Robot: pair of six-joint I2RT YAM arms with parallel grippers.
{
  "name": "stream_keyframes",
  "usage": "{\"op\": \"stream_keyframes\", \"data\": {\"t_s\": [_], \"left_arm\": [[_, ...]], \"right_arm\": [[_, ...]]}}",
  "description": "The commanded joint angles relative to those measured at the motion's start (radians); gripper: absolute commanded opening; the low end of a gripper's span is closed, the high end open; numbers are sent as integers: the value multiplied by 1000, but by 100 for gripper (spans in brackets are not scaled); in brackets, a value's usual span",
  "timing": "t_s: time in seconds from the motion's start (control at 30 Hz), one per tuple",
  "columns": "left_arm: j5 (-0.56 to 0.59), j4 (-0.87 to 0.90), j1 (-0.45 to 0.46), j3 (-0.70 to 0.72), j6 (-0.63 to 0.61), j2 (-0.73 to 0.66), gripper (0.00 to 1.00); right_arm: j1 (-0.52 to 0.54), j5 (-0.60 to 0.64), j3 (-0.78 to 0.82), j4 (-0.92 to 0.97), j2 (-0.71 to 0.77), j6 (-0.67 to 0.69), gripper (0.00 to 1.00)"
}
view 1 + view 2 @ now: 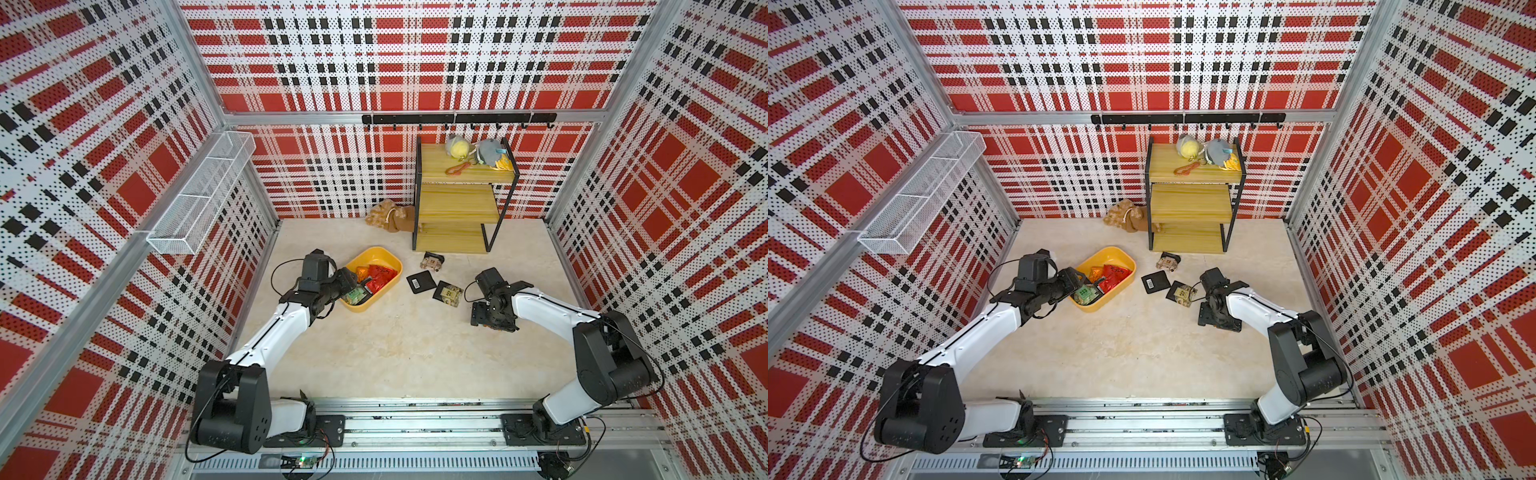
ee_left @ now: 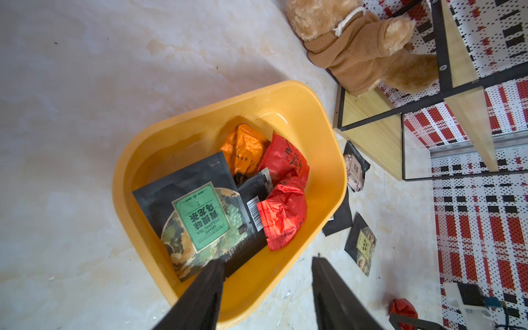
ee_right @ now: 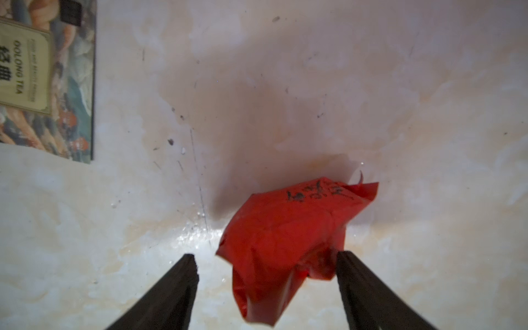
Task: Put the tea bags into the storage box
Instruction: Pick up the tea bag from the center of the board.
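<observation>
A white wire mesh basket (image 1: 203,195) hangs on the left wall (image 1: 83,166). Toward the worktop's (image 1: 395,353) left edge, the left gripper (image 2: 265,260) hovers over the shallow yellow plastic storage box (image 2: 320,128), fingers parted, gripping nothing. Inside lie one orange foil tea bag (image 2: 243,148), at least two red foil ones (image 2: 283,220) and several black sachets (image 2: 200,214). Three dark sachets (image 1: 419,283) lie loose just right of the box. A tan plush toy (image 1: 390,216) and a wooden tiered shelf (image 1: 457,199) stand at the far edge. The right gripper's (image 3: 265,255) fingers stand wide around one red foil sachet (image 3: 285,228).

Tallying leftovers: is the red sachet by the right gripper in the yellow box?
Out: red sachet lies on the table, between the open fingers of the right gripper.
</observation>
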State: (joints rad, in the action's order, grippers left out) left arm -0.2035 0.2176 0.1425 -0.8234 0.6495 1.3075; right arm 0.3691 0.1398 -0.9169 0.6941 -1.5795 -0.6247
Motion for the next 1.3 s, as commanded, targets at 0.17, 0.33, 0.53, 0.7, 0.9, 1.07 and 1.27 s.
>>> {"op": "stream_keyframes", "data": {"t_s": [0.17,0.33,0.53,0.7,0.9,1.07,1.27], "left_arm": [[-8,11,-15,21,4,-40,56],[-8,16,-16,21,4,-43,56],[-3,27,-21,24,-2,-55,56],[1,39,-29,30,-8,-68,56],[-2,46,-40,40,-14,-82,56],[-4,51,-46,62,-17,-98,56],[-5,51,-51,102,-14,-122,56]], "right_arm": [[-10,60,-11,1,-19,0,91],[-14,55,-22,-23,-54,15,86],[-15,60,-28,-39,-78,35,83],[-15,84,-43,-39,-83,57,73],[-16,71,-57,-44,-90,62,59],[-15,38,-76,-39,-83,65,53],[12,23,-124,-8,-66,62,49]]}}
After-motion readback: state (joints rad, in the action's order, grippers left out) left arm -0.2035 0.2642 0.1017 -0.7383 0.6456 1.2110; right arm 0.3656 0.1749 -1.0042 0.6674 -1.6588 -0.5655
